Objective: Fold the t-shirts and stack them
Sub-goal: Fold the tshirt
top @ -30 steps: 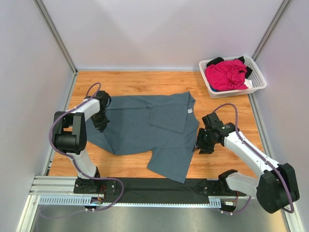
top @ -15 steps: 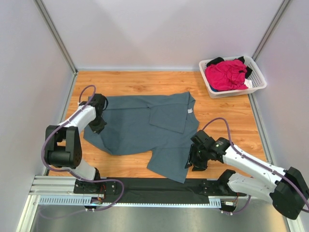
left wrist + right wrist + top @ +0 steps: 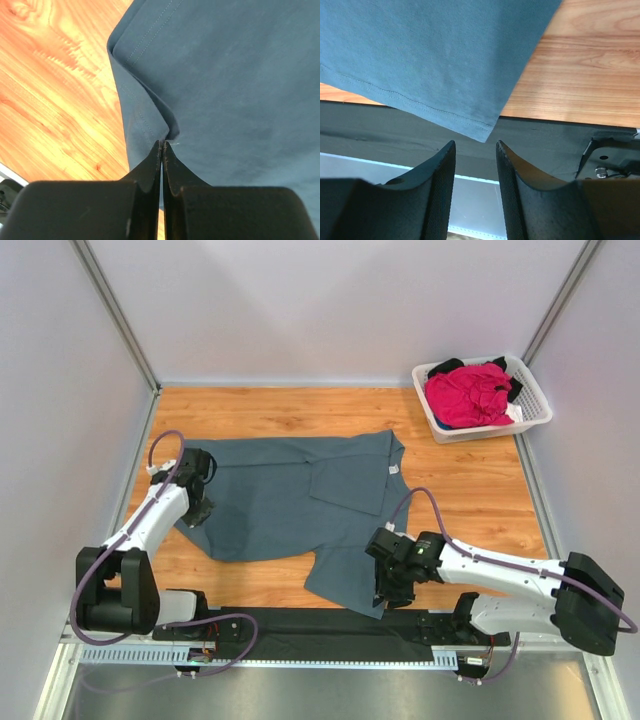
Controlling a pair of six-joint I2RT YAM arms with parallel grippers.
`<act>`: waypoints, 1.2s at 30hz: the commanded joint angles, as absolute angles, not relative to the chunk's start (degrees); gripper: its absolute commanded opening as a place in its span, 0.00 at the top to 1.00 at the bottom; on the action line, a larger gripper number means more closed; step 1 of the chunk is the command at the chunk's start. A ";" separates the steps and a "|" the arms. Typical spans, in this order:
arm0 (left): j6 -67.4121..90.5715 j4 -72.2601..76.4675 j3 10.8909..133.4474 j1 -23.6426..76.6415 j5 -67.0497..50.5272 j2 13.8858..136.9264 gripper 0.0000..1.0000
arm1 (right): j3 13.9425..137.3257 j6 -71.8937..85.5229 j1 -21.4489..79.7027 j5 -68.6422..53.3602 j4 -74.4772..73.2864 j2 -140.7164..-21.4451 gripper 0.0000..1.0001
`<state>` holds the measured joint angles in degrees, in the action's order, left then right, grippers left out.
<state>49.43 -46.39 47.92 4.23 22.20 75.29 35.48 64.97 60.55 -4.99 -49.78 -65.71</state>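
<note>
The slate blue-grey t-shirt (image 3: pixel 290 505) lies spread on the wooden table, its neck label (image 3: pixel 393 469) at the right. My left gripper (image 3: pixel 196 510) is at the shirt's left edge. In the left wrist view it (image 3: pixel 162 144) is shut, pinching a fold of the shirt (image 3: pixel 225 90). My right gripper (image 3: pixel 387 592) is at the shirt's near right corner. In the right wrist view it (image 3: pixel 474 146) is open and empty, with the hemmed corner of the shirt (image 3: pixel 440 55) just beyond the fingertips. A magenta-pink shirt (image 3: pixel 465 392) and a black shirt (image 3: pixel 447 367) lie in the basket.
The white slatted basket (image 3: pixel 538 408) stands at the back right corner. A black strip (image 3: pixel 300 625) and the metal rail run along the near edge between the arm bases. Grey walls close in the left, back and right sides.
My right gripper has moved down the shirt's right edge, toward me and leftward, to its near corner. My left arm has swung outward, its gripper shifting slightly left and nearer at the shirt's left edge.
</note>
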 commanded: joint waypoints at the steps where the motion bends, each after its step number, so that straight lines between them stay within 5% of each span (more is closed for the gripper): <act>1: 51.06 -46.14 48.16 4.31 23.64 73.31 1.00 | 35.16 68.38 61.96 -2.99 -47.46 -66.09 0.60; 17: 51.33 -45.44 46.85 4.31 24.43 68.20 1.00 | 31.65 77.61 70.14 6.85 -45.27 -68.12 0.56; 29: 50.89 -46.14 47.90 4.31 25.93 68.29 1.00 | 31.55 76.29 71.19 5.71 -42.01 -68.81 0.71; 36: 51.85 -47.19 48.16 4.31 26.28 68.20 1.00 | 32.87 76.03 71.98 5.18 -43.75 -70.75 1.00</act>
